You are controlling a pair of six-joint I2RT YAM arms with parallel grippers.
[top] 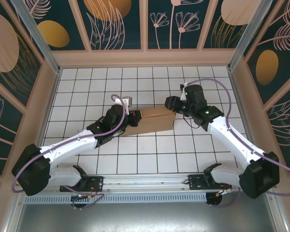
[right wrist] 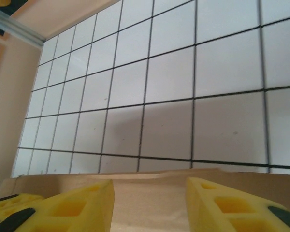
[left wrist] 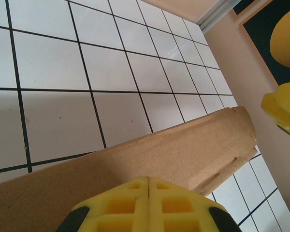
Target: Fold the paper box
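The paper box (top: 152, 121) is a brown cardboard piece lying on the white tiled floor between my two arms. My left gripper (top: 130, 116) is at its left end. In the left wrist view its yellow fingers (left wrist: 149, 179) are pressed together, shut, with the cardboard (left wrist: 174, 150) stretching away just beyond their tips. My right gripper (top: 170, 104) is at the box's right end. Its fingers (right wrist: 149, 182) stand apart, open, over a cardboard panel (right wrist: 150, 198) that shows between them. A yellow finger of the right gripper (left wrist: 285, 108) shows at the far end of the box.
Beige walls (top: 145, 57) enclose the tiled floor (top: 150, 154) on three sides. A metal rail (top: 150, 181) runs along the near edge between the arm bases. Open tiles lie behind and in front of the box.
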